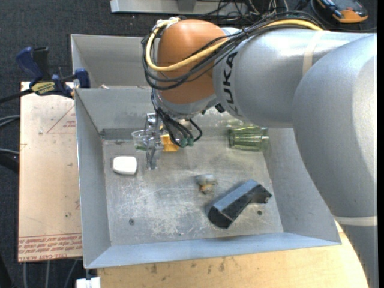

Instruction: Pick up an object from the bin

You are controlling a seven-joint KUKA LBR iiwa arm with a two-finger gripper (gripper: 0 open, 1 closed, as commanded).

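White rounded block [125,165] lies flat on the left of the bin [91,161] floor. Gripper [151,155] is down low just right of it, apart from it. I can't tell how far it's open or if it has anything. Some other things: small brownish scrap [206,185] mid-floor, dark grey wedge-shaped piece [237,203] front right, green clear cup [247,138] on its side back right.

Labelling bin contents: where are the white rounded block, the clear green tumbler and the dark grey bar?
white rounded block [125,165], camera view, top face.
clear green tumbler [247,138], camera view, side wall.
dark grey bar [237,201], camera view, upper face.
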